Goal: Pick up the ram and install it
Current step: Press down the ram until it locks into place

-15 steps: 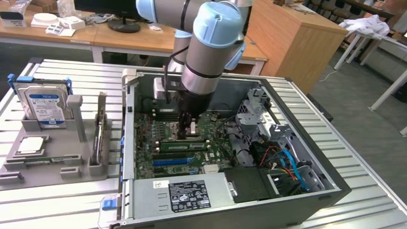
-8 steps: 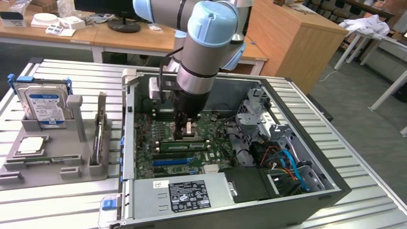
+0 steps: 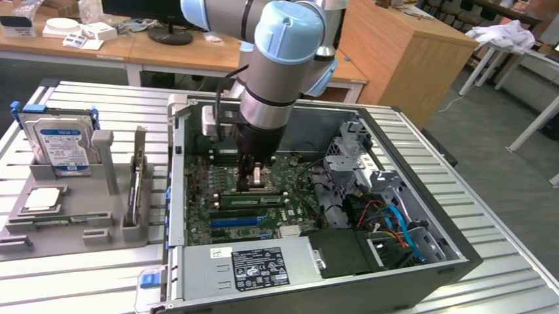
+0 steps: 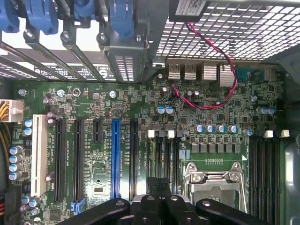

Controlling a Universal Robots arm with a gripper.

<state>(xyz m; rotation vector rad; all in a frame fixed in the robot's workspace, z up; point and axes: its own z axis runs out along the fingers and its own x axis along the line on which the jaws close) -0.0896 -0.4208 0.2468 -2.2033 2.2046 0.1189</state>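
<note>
Ram (image 3: 253, 197): long, narrow green stick with dark chips along it. In the exterior view it lies lengthwise, left to right, on the motherboard (image 3: 262, 209).
Ram position: just on the near side of my tool (image 3: 251, 178), close to the middle of the board. A second strip of the same kind lies in the grey tray. Whether it is fully seated in its slot I cannot tell.
Tool state: in the wrist view my tool (image 4: 159, 201) has its two black fingers (image 4: 153, 206) drawn together side by side, with no gap between them.
Tool hold: I cannot tell whether the tips press on anything, but they grip nothing.
Tool position: down inside the open computer case (image 3: 436, 261), low over the board. The wrist view places it at the narrow dark memory slots (image 4: 164, 154), beside the silver processor socket (image 4: 215, 180).
Blue slot (image 4: 115, 159): long and upright in the wrist view, standing apart from my tool among black slots.
Arm (image 3: 279, 59): comes straight down from above into the case.
Tray (image 3: 70, 229): grey, on the counter (image 3: 88, 288) to the exterior view's left of the case. It carries a hard drive (image 3: 59, 140) standing on edge at its far end.
</note>
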